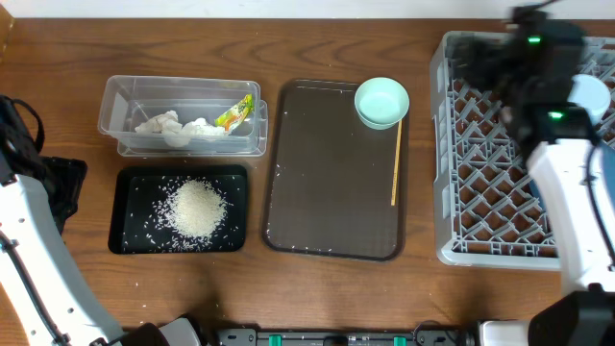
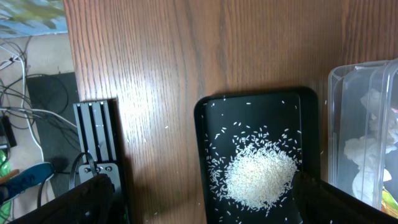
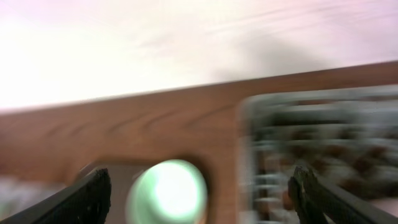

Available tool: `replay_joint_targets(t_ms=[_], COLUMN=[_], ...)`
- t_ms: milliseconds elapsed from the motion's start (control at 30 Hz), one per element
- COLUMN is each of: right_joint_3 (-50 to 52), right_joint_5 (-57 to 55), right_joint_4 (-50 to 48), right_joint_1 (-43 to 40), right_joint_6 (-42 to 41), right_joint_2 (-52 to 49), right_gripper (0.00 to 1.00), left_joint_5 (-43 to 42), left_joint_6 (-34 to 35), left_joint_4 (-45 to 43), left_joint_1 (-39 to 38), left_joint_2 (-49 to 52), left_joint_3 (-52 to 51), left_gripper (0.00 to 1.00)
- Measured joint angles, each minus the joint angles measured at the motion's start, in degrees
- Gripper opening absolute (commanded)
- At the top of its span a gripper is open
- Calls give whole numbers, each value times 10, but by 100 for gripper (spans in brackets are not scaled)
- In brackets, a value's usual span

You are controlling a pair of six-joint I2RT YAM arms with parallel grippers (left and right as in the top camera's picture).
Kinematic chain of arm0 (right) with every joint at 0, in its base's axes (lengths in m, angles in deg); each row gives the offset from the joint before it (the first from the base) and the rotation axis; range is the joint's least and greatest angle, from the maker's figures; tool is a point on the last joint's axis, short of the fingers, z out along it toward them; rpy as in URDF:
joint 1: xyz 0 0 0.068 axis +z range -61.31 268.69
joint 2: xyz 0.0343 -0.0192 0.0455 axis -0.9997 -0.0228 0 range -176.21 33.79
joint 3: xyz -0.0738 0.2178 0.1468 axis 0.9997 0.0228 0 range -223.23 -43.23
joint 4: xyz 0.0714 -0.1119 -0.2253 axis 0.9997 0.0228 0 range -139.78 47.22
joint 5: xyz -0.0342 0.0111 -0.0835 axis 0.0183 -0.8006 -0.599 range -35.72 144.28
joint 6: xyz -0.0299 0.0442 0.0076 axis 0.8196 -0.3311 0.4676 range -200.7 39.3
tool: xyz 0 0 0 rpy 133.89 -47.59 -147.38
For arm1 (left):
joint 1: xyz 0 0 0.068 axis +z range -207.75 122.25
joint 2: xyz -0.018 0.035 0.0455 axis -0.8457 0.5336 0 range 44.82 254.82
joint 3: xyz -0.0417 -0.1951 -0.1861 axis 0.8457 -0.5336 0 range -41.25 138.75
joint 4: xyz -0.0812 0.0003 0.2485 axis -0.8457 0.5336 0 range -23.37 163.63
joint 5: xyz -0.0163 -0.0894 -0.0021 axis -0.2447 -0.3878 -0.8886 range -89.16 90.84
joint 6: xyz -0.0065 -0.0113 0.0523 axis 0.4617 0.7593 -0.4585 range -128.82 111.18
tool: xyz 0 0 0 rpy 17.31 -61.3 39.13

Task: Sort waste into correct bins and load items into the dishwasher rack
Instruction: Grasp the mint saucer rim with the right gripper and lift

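The mint green dish point(image 1: 381, 102) and the thin wooden stick point(image 1: 395, 163) lie on the brown serving tray point(image 1: 327, 192). The dish also shows, blurred, in the right wrist view point(image 3: 168, 190). The clear tub point(image 1: 120, 106) holds tissue wads point(image 1: 173, 126) and the green-and-yellow wrapper point(image 1: 234, 113). The black tray point(image 1: 130, 192) holds a rice pile point(image 1: 197, 209), also seen in the left wrist view point(image 2: 258, 174). My right gripper point(image 1: 485, 67) is open and empty over the grey rack's point(image 1: 500, 192) far left corner. My left gripper point(image 2: 199, 211) is open and empty above the black tray's edge point(image 2: 202, 155).
A pale round bowl point(image 1: 589, 94) sits in the rack, partly hidden by the right arm. The dark blue bowl is partly in view behind the right arm; the pink cup is out of view. A black bracket and cables point(image 2: 96, 134) lie off the table's left edge.
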Motion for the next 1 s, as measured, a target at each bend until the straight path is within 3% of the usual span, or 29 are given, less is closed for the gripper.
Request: replay_joint_targets(t_ms=[167, 267, 367, 733, 800, 867, 900, 1000], right_joint_3=[0, 0, 0, 1, 1, 1, 1, 1], right_joint_5=[-5, -72, -131, -267, -273, -273, -272, -266], right_joint_4=[-1, -5, -12, -26, -27, -24, -23, -19], right_joint_1=[115, 182, 228, 279, 276, 274, 274, 273], right_joint_6=[80, 114, 147, 179, 179, 181, 182, 178], right_joint_2=[-52, -109, -169, -264, -266, -270, -271, -278], right_gripper=[93, 99, 98, 93, 84, 61, 55, 43], left_joint_5=[0, 0, 0, 0, 0, 0, 0, 0], left_joint_6=[0, 0, 0, 0, 0, 0, 0, 0], left_joint_4=[0, 0, 0, 0, 0, 0, 0, 0], left_joint_1=[0, 0, 0, 0, 0, 0, 0, 0], left_joint_2=[0, 0, 0, 0, 0, 0, 0, 0], left_joint_3=[0, 0, 0, 0, 0, 0, 0, 0], left_gripper=[94, 94, 94, 94, 94, 94, 94, 94])
